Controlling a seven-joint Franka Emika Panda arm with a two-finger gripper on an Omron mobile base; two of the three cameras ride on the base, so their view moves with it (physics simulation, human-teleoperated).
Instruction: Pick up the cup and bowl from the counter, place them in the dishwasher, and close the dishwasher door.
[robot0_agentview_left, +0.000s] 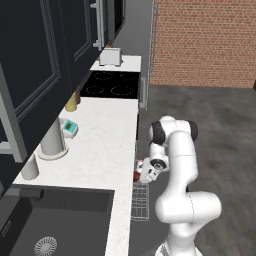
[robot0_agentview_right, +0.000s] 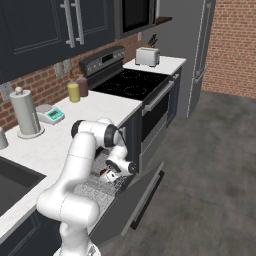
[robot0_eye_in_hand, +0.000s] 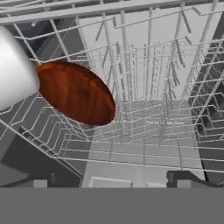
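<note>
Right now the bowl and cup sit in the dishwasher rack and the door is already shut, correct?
Not quite: the dishwasher door hangs open, as the right base view shows. The bowl and cup are in the rack.

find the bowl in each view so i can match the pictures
Left base view: the bowl is a small red patch by the counter edge, beside the wrist.
Right base view: a red glimpse under the wrist, above the rack.
Hand view: large, left of centre.
Shared landmark: the wire rack.
</note>
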